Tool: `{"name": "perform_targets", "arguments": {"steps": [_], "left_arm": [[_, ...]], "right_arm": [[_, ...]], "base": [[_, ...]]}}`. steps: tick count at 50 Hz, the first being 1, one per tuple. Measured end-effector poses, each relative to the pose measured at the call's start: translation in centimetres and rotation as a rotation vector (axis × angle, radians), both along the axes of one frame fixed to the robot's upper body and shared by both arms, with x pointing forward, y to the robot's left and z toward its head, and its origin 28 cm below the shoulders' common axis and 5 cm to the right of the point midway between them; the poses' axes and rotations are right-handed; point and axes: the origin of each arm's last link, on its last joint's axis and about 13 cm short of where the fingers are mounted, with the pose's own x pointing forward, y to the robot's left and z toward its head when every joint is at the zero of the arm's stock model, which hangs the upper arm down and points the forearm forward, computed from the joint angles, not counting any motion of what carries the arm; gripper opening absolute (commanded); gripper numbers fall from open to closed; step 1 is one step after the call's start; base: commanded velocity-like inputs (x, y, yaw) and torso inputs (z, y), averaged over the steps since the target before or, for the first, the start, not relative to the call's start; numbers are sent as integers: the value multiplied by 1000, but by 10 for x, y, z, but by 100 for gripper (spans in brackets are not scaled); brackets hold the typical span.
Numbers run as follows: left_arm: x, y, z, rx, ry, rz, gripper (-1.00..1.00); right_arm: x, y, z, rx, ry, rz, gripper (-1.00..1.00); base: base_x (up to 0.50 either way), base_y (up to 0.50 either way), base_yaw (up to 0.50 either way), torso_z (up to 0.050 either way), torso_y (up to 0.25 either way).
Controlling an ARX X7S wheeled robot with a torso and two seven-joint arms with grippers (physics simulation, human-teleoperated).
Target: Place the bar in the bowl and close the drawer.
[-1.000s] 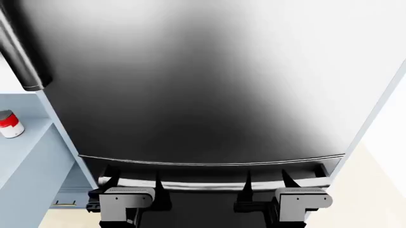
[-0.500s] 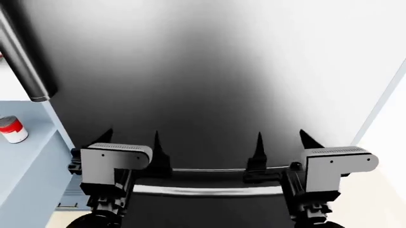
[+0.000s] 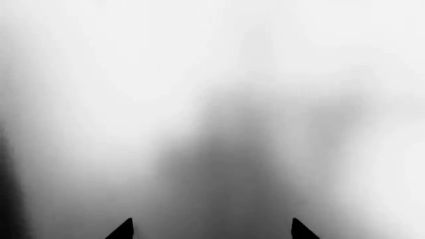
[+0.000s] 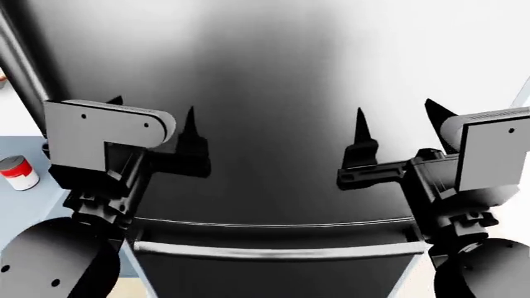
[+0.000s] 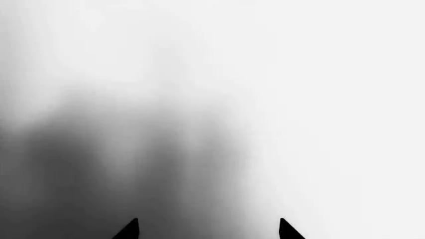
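Both arms raised, left gripper (image 4: 153,121) and right gripper (image 4: 396,124) pointing up at a steel fridge door (image 4: 273,81), fingers spread, empty, can (image 4: 18,172) on blue desk (image 4: 25,205) far left, bar, bowl, drawer out of sight

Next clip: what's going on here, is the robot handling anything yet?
Nothing is being handled. Both arms are raised in front of a large dark glossy appliance front. The left end effector and right end effector are open and empty. A red-and-white can stands on the pale blue counter at the robot's left. No bar, bowl or open drawer is in view.
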Motion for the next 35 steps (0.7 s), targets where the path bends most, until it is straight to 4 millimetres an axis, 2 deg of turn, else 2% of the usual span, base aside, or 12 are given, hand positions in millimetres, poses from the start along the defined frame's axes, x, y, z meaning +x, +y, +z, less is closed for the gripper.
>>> {"name": "perform_targets", "arguments": {"steps": [16, 35], "left_arm": [[-8, 4, 44, 77, -60, 5, 100], [-29, 13, 77, 84, -96, -22, 100]], "right_arm": [[-9, -5, 36, -94, -59, -18, 100], [-22, -11, 64, -131, -98, -24, 100]], "base": [[0, 0, 0, 50, 0], [0, 2, 0, 50, 0]]}}
